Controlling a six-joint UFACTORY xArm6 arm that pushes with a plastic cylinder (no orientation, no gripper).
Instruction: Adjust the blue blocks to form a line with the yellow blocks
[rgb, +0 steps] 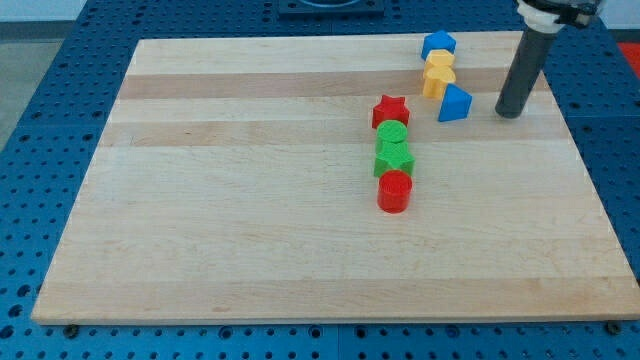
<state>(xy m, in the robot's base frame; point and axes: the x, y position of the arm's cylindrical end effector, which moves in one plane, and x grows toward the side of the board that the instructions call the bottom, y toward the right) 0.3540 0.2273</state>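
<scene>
A blue block (438, 44), roughly pentagon-shaped, sits near the view's top right. Directly below it are two yellow blocks, one (440, 62) touching the other (436, 81), in a short column. A blue triangular block (454, 104) lies just below and slightly right of the lower yellow block. My tip (511, 112) rests on the board to the right of the blue triangle, a small gap apart.
A red star (390, 110), a green round block (392, 134), a green star (394, 158) and a red cylinder (395, 191) form a column left of the blue and yellow blocks. The wooden board (250, 220) lies on a blue perforated table.
</scene>
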